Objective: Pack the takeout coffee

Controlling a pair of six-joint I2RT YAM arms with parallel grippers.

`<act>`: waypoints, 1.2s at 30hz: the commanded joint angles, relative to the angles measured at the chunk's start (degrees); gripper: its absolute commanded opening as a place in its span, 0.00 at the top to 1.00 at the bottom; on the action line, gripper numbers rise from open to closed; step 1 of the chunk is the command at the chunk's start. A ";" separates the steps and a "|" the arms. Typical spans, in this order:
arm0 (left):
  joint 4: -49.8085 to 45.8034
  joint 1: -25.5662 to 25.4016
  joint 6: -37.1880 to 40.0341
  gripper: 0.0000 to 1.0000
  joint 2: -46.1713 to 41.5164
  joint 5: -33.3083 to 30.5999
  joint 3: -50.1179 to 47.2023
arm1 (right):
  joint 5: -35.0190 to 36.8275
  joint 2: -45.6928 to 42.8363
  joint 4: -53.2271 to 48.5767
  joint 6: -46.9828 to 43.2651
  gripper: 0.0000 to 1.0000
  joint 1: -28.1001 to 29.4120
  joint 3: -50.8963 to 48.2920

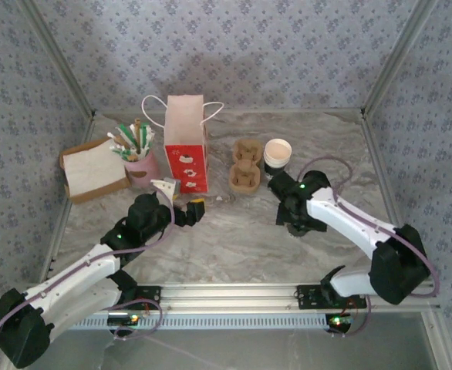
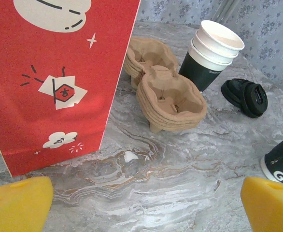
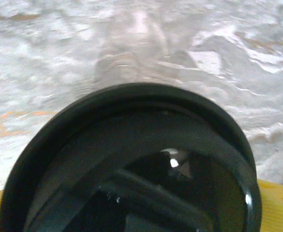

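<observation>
The takeout coffee is a black paper cup (image 2: 282, 166) with white lettering, at the right edge of the left wrist view. Its round black lid (image 3: 132, 145) sits on top of it and is very close in the right wrist view. My right gripper (image 1: 294, 222) reaches down over the cup, open, with a yellow finger (image 3: 276, 205) on either side of the lid. I cannot tell whether the fingers touch the cup. My left gripper (image 1: 189, 210) is open and empty, well above the marble table (image 2: 146, 203), just in front of the red paper bag (image 1: 186, 146).
Brown cardboard cup carriers (image 1: 245, 166) lie right of the bag. Beside them are stacked cups (image 2: 211, 53) and spare black lids (image 2: 245, 96). A pink cup of straws (image 1: 137, 162) and a cardboard box of napkins (image 1: 95, 169) stand left of the bag.
</observation>
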 commanded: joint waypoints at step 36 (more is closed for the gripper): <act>0.21 0.07 1.32 0.00 -6.99 -3.23 0.06 | -0.30 -18.41 -12.44 -3.15 0.00 -16.86 9.30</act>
